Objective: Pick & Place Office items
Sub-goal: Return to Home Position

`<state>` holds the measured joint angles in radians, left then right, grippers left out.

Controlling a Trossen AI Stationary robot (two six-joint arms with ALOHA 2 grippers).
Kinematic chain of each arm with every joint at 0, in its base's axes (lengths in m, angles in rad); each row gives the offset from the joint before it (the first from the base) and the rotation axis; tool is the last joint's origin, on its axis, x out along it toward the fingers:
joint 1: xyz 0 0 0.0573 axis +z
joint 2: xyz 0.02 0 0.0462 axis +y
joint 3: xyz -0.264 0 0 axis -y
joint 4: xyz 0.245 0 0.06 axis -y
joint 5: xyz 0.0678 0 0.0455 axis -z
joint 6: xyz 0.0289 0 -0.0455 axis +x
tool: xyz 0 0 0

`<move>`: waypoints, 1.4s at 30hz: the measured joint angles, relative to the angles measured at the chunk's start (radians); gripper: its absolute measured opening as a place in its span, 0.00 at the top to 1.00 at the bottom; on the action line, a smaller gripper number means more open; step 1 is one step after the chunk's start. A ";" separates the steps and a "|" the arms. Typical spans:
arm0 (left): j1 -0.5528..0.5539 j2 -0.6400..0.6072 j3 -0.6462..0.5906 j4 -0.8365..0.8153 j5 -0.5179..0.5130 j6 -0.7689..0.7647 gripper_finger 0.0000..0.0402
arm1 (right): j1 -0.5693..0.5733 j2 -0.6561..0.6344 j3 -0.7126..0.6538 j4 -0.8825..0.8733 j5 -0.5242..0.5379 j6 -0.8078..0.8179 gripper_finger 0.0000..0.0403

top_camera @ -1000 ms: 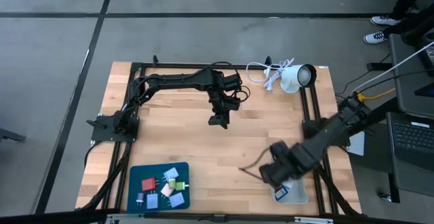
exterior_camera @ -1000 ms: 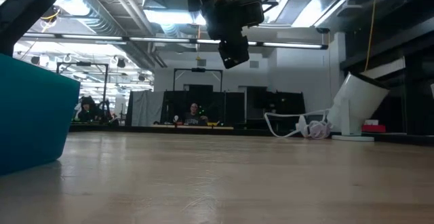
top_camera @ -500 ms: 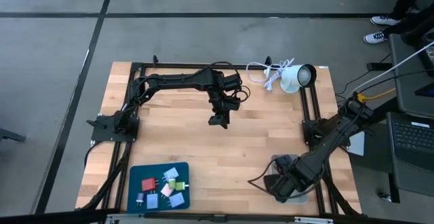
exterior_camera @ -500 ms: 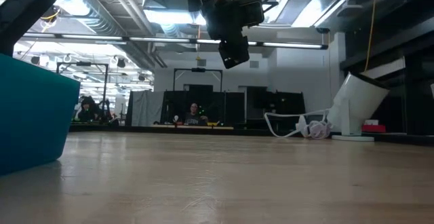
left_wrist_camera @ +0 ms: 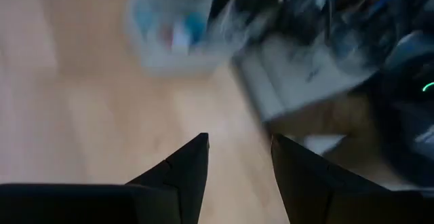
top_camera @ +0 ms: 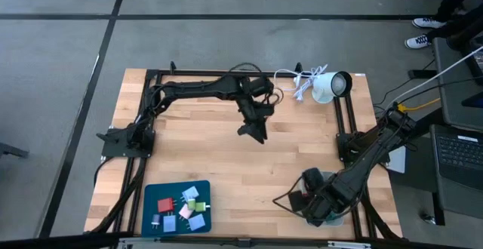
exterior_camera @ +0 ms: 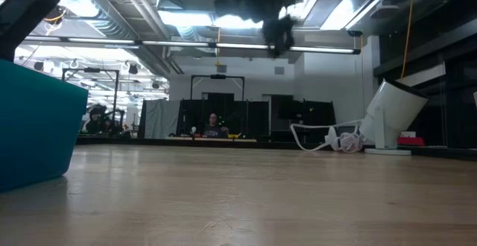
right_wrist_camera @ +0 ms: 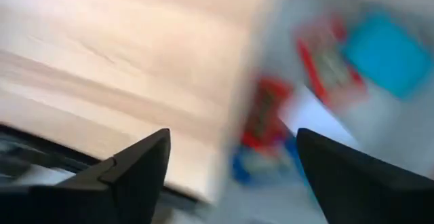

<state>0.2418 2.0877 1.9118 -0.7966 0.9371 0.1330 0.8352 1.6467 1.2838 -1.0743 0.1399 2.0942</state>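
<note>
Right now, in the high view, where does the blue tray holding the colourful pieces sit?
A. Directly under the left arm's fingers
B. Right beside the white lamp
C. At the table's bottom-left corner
C: the blue tray with the colourful pieces lies at the bottom-left corner of the table, far from the white lamp and well apart from the left gripper, which is over the table's middle.

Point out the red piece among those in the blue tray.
The red piece, on the left side of the blue tray; the others are teal, green, pink or pale.
</note>
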 joint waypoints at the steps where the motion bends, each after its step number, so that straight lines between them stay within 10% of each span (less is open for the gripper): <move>1: 0.001 -0.013 0.000 0.065 0.026 -0.052 0.61 | 0.000 -0.007 0.022 -0.010 0.099 -0.019 0.22; 7: 0.016 -0.207 0.000 0.439 -0.102 -0.235 0.61 | -0.008 -0.079 0.142 -0.052 0.686 -0.226 0.29; 13: 0.067 -0.443 0.002 0.618 -0.302 -0.356 0.61 | -0.011 -0.192 0.246 -0.058 1.030 -0.501 0.32; 23: 0.074 -0.761 0.002 0.558 -0.508 -0.455 0.61 | -0.007 -0.384 0.306 -0.045 0.958 -0.734 0.37; 29: 0.059 -0.856 0.002 0.488 -0.473 -0.462 0.61 | 0.004 -0.427 0.306 -0.104 0.850 -1.188 0.36; 33: 0.059 -0.902 0.002 0.473 -0.450 -0.665 0.61 | 0.003 -0.472 0.306 -0.123 1.009 -1.260 0.36; 37: 0.060 -0.956 0.002 0.453 -0.237 -0.397 0.61 | 0.059 -0.541 0.306 -0.127 1.072 -1.369 0.36; 42: 0.035 -1.051 -0.049 0.283 -0.243 -0.276 0.61 | 0.226 -0.656 0.246 -0.127 1.155 -1.377 0.36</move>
<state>0.2768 1.0367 1.8628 -0.5134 0.6946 -0.1429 1.0609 0.9911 1.5299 -1.2010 1.2952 0.7176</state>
